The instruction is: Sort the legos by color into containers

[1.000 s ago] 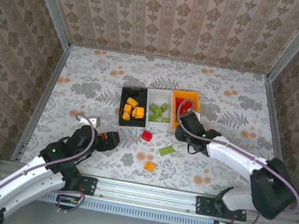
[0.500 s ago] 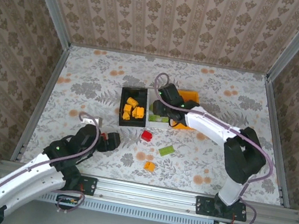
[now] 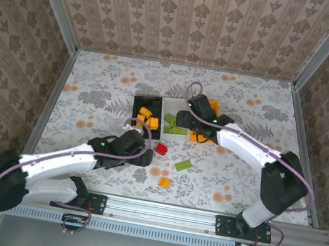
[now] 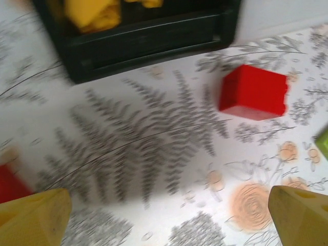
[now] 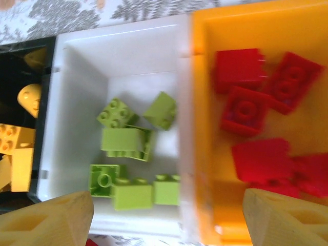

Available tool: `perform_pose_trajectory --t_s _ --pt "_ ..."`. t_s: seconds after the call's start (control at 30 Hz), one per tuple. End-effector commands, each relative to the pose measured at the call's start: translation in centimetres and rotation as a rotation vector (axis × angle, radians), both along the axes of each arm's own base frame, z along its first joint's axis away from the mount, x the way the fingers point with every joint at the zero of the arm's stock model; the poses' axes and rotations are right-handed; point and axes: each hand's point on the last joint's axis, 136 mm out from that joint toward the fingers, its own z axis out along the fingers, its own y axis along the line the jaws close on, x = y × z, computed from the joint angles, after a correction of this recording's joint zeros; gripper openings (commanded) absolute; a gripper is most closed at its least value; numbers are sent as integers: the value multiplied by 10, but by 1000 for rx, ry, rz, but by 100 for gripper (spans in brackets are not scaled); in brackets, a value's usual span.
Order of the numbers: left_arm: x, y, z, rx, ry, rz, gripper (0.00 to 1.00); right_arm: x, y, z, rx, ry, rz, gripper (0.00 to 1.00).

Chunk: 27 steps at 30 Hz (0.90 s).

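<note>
My right gripper (image 3: 184, 125) hangs open over the wall between the white bin (image 5: 77, 56) and the orange bin (image 5: 287, 25), with nothing between its fingers. Several green legos (image 5: 125, 141) lie in the white bin and several red ones (image 5: 246, 110) in the orange bin. The black bin (image 3: 143, 133) holds yellow legos (image 3: 147, 119). My left gripper (image 3: 143, 155) is open low over the table, in front of the black bin (image 4: 138, 41). A loose red lego (image 4: 253, 92) lies ahead of it to the right, apart from both fingers.
A flat green lego (image 3: 183, 164) and an orange lego (image 3: 164, 182) lie loose on the floral tabletop (image 3: 93, 91) near the red one (image 3: 161, 149). The three bins stand side by side mid-table. Patterned walls close in the left, back and right.
My left arm has swung right and forward, up to the loose red lego. My right gripper has moved from the orange bin's front to above the bins and its jaws have opened.
</note>
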Motion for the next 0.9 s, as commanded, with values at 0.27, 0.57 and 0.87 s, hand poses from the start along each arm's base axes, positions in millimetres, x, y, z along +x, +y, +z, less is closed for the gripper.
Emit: perform_pose_trajectory --t_s 0.27,0.57,0.87 --pt "46 -62 -22 101 -154 -41 90 -26 -73 27 93 -80 -165 80" --pt "53 -77 -45 139 -141 -82 78 -31 -98 41 120 -118 -212 80" --pt "54 -76 -54 162 -136 -84 54 -29 -108 43 136 -120 -234 80"
